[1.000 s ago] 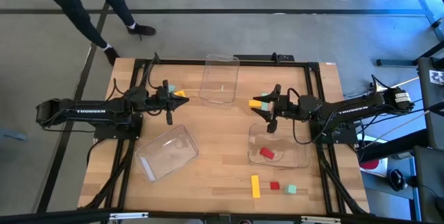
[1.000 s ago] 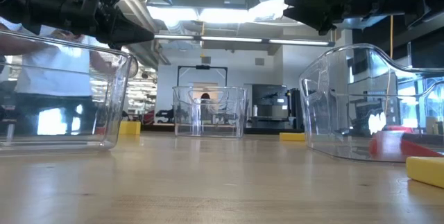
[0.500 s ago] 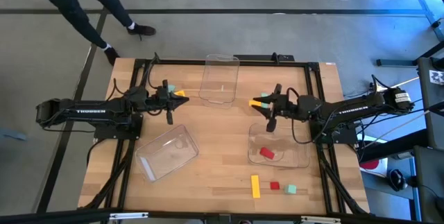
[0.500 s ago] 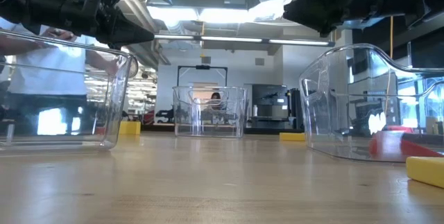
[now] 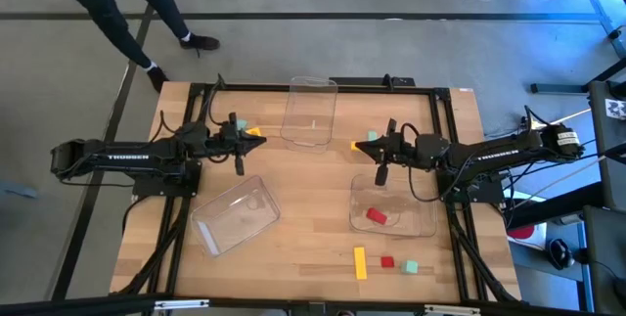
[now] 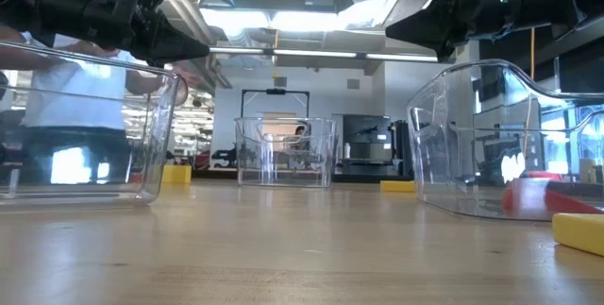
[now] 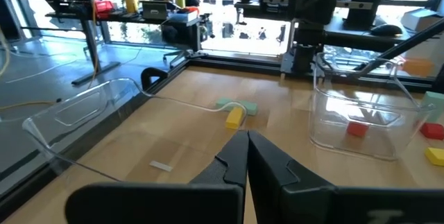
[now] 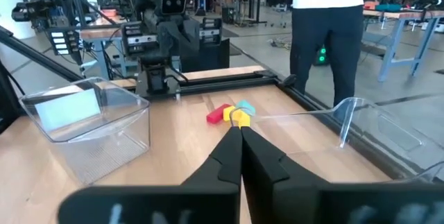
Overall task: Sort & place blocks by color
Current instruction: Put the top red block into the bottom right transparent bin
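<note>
My left gripper (image 5: 256, 134) hangs shut above the table's far left. Under and beside it lie a yellow block (image 5: 254, 132), a mint block (image 8: 247, 107) and a red block (image 8: 216, 115). My right gripper (image 5: 365, 144) is shut too, held level and well clear of the table (image 6: 394, 31). Below its tip a yellow block (image 5: 356, 145) and a mint block (image 5: 372, 136) rest flat on the wood. A red block (image 5: 377, 216) lies in the clear right tray (image 5: 423, 220). A yellow bar (image 5: 360, 262), a red cube (image 5: 387, 262) and a mint block (image 5: 411, 268) lie near the front edge.
A clear tray (image 5: 311, 132) stands at the far middle and another (image 5: 217, 228) lies askew at the near left. Black frame rails (image 5: 313, 85) border the table. A person (image 5: 127, 3) stands on the floor beyond the far left corner.
My right gripper has shut its fingers on nothing while staying in place high above the table, its tip dipping slightly. The yellow and mint blocks below it have stayed on the wood. The person beyond the table has stayed in place.
</note>
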Motion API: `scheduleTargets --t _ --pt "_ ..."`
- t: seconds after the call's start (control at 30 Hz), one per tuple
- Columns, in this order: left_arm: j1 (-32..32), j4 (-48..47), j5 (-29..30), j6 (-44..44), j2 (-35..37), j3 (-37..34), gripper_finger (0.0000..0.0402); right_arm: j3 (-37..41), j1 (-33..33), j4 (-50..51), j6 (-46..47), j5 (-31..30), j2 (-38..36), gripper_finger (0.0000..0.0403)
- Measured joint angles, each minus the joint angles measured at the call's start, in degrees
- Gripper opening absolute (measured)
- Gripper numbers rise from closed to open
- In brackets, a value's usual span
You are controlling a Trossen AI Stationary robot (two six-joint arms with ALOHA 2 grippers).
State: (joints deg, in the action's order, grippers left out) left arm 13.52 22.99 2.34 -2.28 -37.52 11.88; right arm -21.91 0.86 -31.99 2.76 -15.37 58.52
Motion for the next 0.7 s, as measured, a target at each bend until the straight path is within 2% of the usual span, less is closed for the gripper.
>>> scheduleTargets --t 0.17,0.27,0.37,0.47,0.6,0.7 --pt "0.02 0.4 3.38 1.06 -0.42 0.04 0.005 0.0 0.0 0.09 0.0 0.01 0.0 0.0003" --pt "0.09 -3.63 4.6 2.1 -0.42 2.54 0.009 0.0 0.0 0.11 -0.04 -0.01 0.0 0.0004" --pt "0.46 -15.96 4.92 4.15 -1.21 8.57 0.0132 0.0 0.0 0.13 -0.07 -0.01 0.0 0.0002" --pt "1.13 -34.91 8.01 6.73 -4.33 16.7 0.0164 0.0 0.0 0.13 -0.07 -0.03 0.0 0.0003" --pt "1.63 -58.72 10.1 12.39 -9.52 26.41 0.018 0.0 0.0 0.15 -0.09 -0.03 0.0 0.0004" --pt "1.61 -67.92 10.45 21.51 -13.46 29.34 0.018 0.0 0.0 0.17 -0.14 -0.05 0.0 0.0005"
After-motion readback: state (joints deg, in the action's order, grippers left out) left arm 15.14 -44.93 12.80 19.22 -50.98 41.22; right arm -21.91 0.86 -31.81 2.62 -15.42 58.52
